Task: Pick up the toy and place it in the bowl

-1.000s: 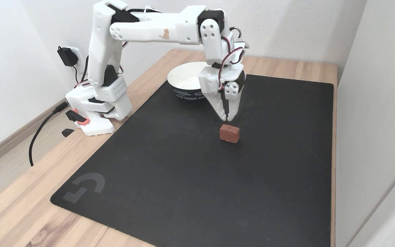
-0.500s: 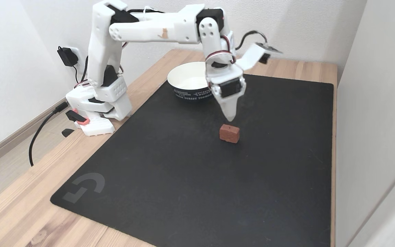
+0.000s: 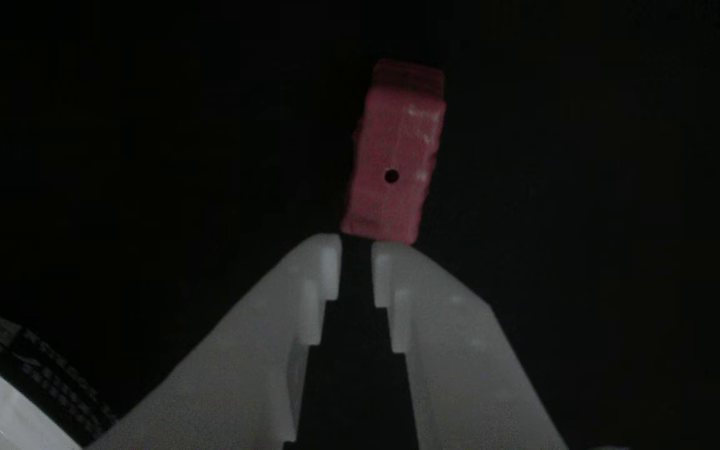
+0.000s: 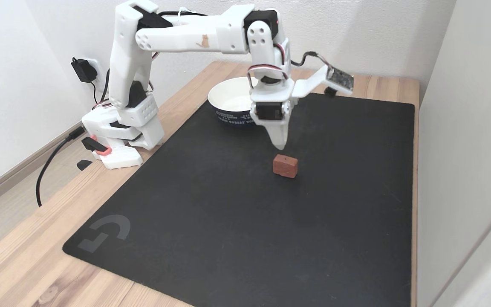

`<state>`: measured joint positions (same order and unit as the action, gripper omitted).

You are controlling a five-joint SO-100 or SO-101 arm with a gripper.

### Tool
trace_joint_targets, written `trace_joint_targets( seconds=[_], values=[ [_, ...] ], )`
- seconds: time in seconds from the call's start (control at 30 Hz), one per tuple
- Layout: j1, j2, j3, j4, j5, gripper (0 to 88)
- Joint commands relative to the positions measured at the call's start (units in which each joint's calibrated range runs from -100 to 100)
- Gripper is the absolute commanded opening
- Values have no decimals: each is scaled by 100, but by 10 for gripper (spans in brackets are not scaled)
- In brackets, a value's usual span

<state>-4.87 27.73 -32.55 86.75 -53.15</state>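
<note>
The approach is in hand: the hand [image 4: 280, 146] hangs just above the toy [image 4: 285, 166], on its bowl [image 4: 228, 98] side, fingers nearly together and empty. The toy lies on the black mat [image 4: 211, 221]. Next, I judge: open wider, centre over it, descend.

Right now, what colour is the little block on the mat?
Red-pink; the toy shows best in the other view.
</note>
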Motion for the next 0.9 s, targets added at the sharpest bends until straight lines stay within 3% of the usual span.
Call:
trace_joint_targets(
  seconds=[0.0, 0.23, 0.47, 0.6, 0.87],
  values=[
    [73, -126, -247, 233, -175, 30],
    [148, -117, -256, 157, -181, 50],
    [198, -117, -256, 157, -181, 157],
    [165, -126, -256, 64, -165, 278],
    [131, -76, -256, -283, -181, 291]
  ],
)
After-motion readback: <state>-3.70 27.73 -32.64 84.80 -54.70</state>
